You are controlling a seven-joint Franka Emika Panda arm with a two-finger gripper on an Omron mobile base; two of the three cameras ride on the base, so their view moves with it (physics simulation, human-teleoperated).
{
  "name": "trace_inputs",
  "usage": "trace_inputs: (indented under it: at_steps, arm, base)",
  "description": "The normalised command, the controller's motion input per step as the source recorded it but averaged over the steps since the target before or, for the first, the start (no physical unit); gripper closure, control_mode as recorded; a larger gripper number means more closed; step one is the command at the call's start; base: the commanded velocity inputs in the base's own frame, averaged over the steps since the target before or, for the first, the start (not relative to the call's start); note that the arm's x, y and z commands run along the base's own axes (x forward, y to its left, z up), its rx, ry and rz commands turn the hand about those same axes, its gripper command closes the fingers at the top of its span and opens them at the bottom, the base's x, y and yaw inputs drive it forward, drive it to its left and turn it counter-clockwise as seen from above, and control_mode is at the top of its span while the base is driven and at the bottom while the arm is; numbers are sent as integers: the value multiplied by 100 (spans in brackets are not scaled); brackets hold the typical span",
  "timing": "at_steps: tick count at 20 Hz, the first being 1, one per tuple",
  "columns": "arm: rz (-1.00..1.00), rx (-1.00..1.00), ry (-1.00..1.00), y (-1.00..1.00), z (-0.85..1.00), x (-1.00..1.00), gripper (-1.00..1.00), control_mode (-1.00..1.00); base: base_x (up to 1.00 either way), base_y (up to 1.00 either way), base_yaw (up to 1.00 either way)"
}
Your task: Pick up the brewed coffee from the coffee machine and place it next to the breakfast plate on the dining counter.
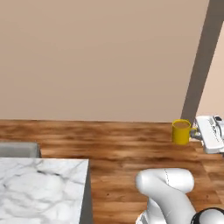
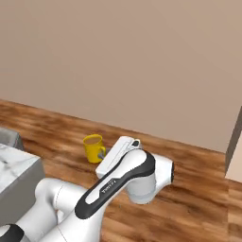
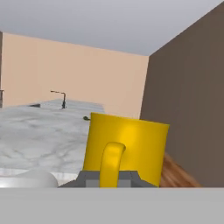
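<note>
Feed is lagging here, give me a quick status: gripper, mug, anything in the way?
Gripper shut on yellow mug at its handle, carried upright. Dining counter corner at lower left. Nothing between mug and counter.

Glossy white rounded arm (image 2: 118, 184) with black joint bands and small lettering.

The mug (image 1: 181, 131) is small, bright yellow and cylindrical, with brown coffee close to its rim. It stands upright in the air above the wooden floor, held by its side handle (image 3: 110, 164), which is a curved yellow loop facing the hand camera. In the right base view the mug (image 2: 93, 147) sits level, its handle turned to the right. The dining counter (image 1: 39, 188) is a white marble slab with grey veins, at the lower left of the left base view, well apart from the mug.
</note>
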Motion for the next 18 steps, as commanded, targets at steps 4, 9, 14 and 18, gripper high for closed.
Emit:
trace_inputs:
  at_steps: [4, 9, 14, 18]
  arm:
    - [0, 0, 0, 0, 0, 0, 100, 100]
    - [0, 0, 0, 0, 0, 0, 100, 100]
    - [0, 0, 0, 0, 0, 0, 100, 100]
    - [0, 0, 0, 0, 0, 0, 100, 100]
  base:
    - [100, -5, 40]
    - [100, -4, 48]
    - [100, -9, 56]
    - [100, -5, 58]
